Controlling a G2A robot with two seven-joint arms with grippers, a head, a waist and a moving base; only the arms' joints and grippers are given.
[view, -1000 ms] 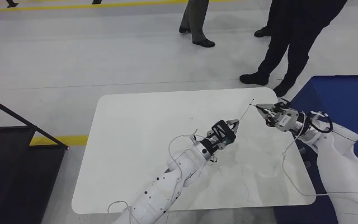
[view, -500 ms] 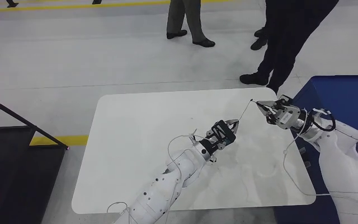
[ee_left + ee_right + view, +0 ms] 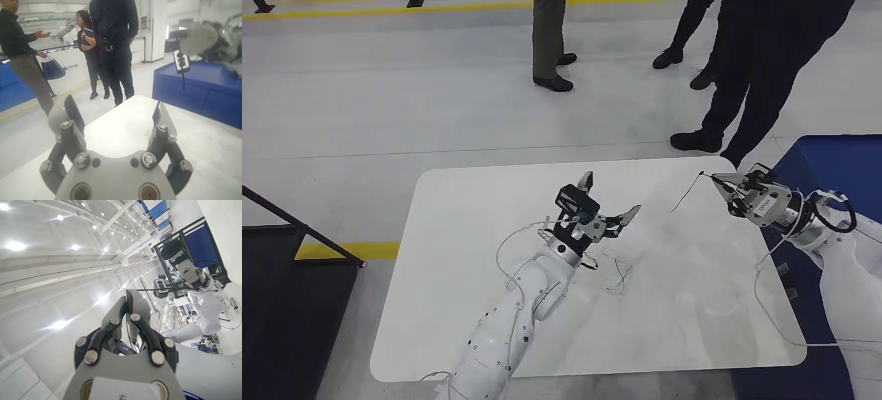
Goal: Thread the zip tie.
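Item 1, left claw [image 3: 608, 198]: spread wide, nothing held; it is stationed above the middle of the white bench [image 3: 462, 260]. Item 2, right claw [image 3: 722, 183]: closed on one end of the zip tie [image 3: 687, 193] (thin, black), which is held in the air over the bench's far right edge, well apart from the left claw.

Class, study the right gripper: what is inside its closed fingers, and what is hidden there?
The right gripper is shut on a thin black zip tie, whose free length sticks out beyond it. The pinched stretch is covered by the fingers.
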